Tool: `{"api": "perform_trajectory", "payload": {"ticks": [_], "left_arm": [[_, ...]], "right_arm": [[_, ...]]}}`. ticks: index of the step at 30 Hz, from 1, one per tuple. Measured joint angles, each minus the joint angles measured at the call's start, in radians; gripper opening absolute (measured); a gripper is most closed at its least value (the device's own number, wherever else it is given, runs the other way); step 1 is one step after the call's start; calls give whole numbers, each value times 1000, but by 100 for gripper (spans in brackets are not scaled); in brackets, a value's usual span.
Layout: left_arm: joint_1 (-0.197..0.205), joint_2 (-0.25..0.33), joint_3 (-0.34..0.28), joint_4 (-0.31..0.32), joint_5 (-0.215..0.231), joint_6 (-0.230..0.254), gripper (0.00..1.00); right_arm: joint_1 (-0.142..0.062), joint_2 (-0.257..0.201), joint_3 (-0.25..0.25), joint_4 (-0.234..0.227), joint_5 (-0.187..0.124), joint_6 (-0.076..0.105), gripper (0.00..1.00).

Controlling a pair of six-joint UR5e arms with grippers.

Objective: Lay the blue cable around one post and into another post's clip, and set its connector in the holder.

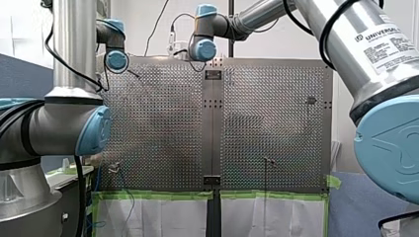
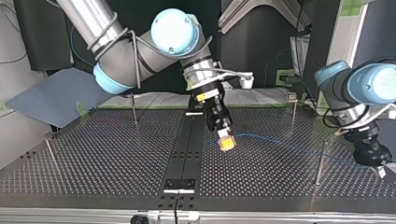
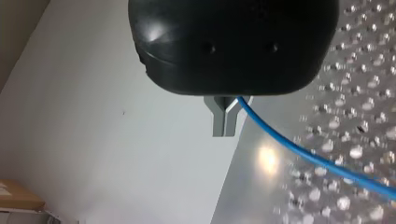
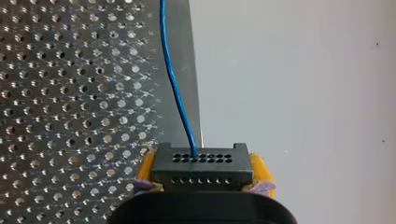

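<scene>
My right gripper, mid-frame in the top view, clamps the connector; my left gripper, lower right, pinches the blue cable

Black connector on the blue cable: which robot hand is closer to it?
Right. My right gripper is clamped on the connector itself. My left gripper grips the blue cable far along it, at the top view's right.

Metal and plastic on your rig
Your desk is perforated metal with a sheen; the blue cable looks smooth, the connector is matt black plastic, and the pads on the right end effector are matt yellow.
</scene>
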Motion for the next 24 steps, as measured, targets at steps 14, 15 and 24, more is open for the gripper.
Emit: {"api": "perform_trajectory", "payload": {"ticks": [14, 15, 24], "left_arm": [[29, -54, 0, -1, 57, -11, 0], [29, -57, 0, -2, 57, -11, 0], [24, -90, -32, 24, 74, -21, 0]], "right_arm": [[-12, 11, -2, 9, 34, 4, 0], [-14, 12, -2, 10, 37, 4, 0], [-35, 22, -2, 29, 76, 4, 0]]}}
